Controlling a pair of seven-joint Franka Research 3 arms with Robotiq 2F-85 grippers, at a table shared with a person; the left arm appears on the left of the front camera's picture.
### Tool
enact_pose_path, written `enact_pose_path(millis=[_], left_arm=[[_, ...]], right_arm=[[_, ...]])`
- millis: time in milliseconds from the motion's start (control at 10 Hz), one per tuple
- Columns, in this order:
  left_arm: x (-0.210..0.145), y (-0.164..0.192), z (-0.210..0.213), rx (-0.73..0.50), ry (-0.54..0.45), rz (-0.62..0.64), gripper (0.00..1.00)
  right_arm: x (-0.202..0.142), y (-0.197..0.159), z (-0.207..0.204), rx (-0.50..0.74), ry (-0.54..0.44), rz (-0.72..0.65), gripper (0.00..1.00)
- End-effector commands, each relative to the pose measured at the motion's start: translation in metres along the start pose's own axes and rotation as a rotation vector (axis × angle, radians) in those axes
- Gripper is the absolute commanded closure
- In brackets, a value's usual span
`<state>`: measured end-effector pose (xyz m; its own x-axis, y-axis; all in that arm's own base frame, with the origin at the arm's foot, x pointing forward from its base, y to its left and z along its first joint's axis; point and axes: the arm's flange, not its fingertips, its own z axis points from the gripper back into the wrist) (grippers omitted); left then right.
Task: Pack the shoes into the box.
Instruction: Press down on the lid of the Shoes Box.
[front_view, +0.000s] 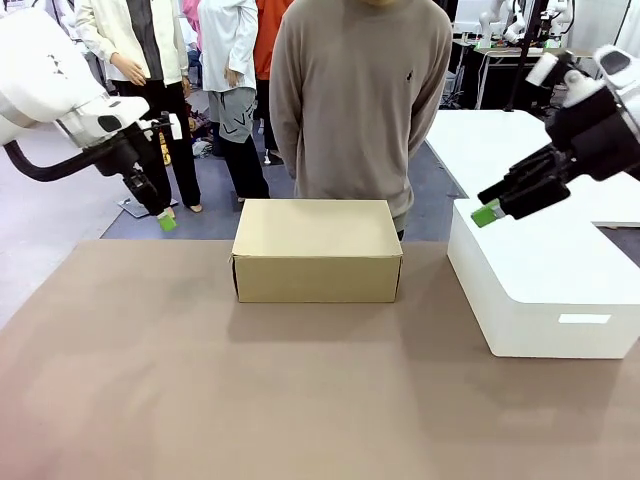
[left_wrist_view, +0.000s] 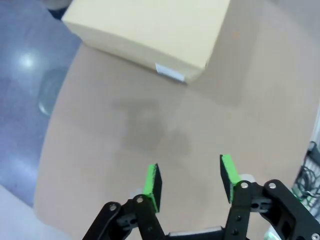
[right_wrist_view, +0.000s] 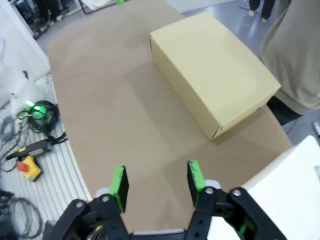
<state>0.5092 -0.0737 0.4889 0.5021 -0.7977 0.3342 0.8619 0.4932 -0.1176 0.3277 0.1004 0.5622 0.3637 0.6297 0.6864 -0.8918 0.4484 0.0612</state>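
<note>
Front view: the box (front_view: 317, 250) sits shut mid-table, far side, before the person.

Left wrist view: my left gripper (left_wrist_view: 190, 181) gapes empty.

Right wrist view: my right gripper (right_wrist_view: 156, 184) likewise. Light, stiff cardboard, I judge; take the lid's edge.

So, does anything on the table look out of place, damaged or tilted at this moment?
Nothing stands out. The tan box sits flat on the table with its lid shut and no visible dents. The white box rests squarely at the right edge. Both the left gripper and the right gripper are open and empty, away from the boxes.
</note>
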Motion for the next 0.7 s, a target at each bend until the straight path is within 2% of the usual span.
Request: enact_pose_path(millis=[0, 100, 400, 600], left_arm=[[-0.005, -0.017, 0.002, 0.029, -0.045, 0.02, 0.0], [-0.006, -0.021, 0.003, 0.063, -0.108, 0.017, 0.0], [-0.015, -0.048, 0.013, 0.116, -0.164, -0.031, 0.0], [-0.018, -0.067, 0.017, 0.16, -0.202, -0.056, 0.0]], right_arm=[[0.04, -0.007, -0.004, -0.036, 0.041, -0.014, 0.97], [0.056, -0.007, -0.013, -0.072, 0.052, -0.007, 1.0], [0.099, -0.006, -0.058, -0.089, 0.079, 0.038, 1.0], [0.116, -0.012, -0.089, -0.105, 0.097, 0.048, 1.0]])
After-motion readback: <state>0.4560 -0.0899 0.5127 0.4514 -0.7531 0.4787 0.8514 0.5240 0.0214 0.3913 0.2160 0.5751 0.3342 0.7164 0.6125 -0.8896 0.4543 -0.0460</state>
